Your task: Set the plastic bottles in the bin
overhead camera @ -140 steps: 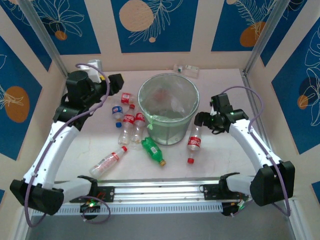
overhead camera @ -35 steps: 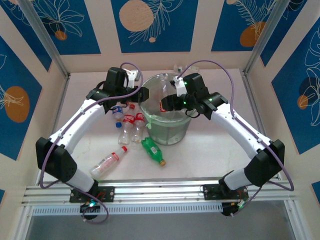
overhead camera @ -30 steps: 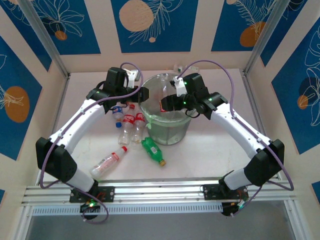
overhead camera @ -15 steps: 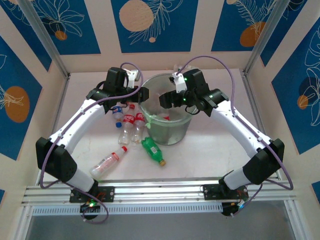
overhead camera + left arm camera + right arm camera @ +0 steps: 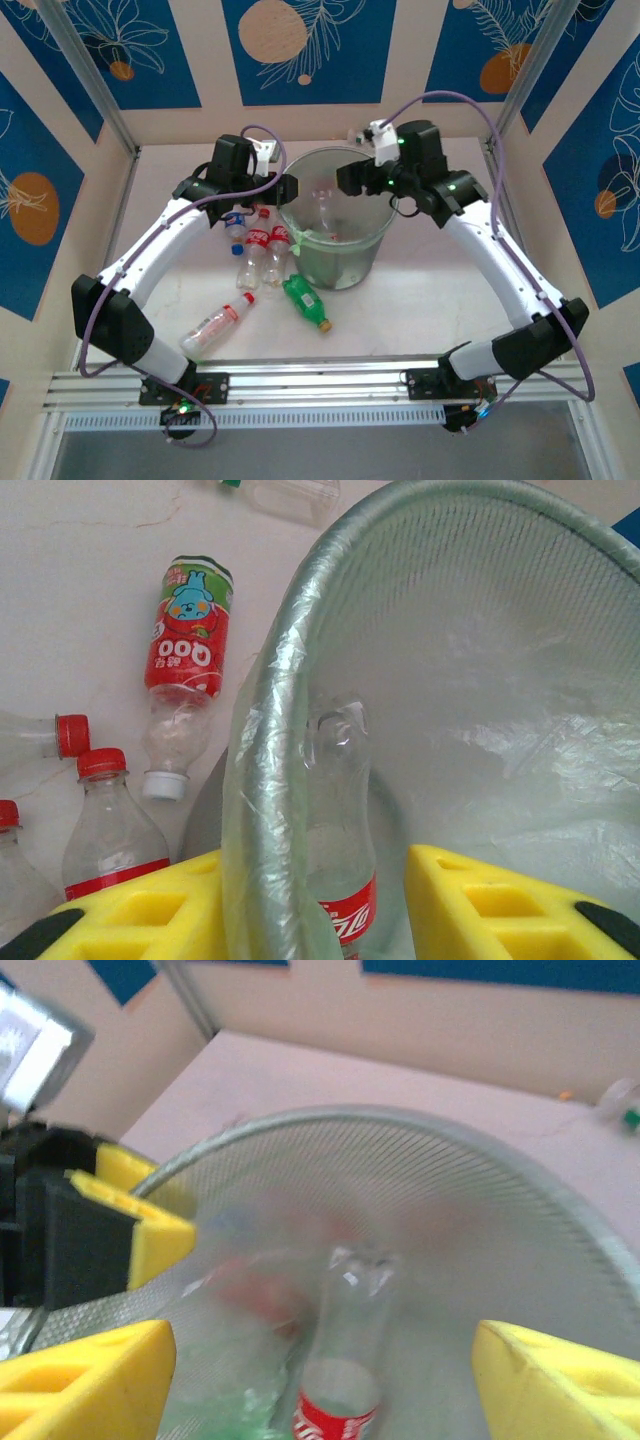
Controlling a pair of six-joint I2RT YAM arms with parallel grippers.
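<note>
Left wrist shows clear, red-labelled bottle point(image 5: 342, 825) inside translucent pale-green bin point(image 5: 262, 780).

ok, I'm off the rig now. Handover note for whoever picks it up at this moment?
Grippers: the left gripper is part open around the rim of the bin. The right gripper is open above the bin, with nothing in it.
Done: one red-labelled bottle stands inside the bin. Whether others lie under it is hard to tell.
Left, at least six on the table: beside the bin's left side, the blue-labelled bottle, the pair of red-labelled bottles and a white-capped bottle. In front of the bin, the green bottle and the clear bottle.
</note>
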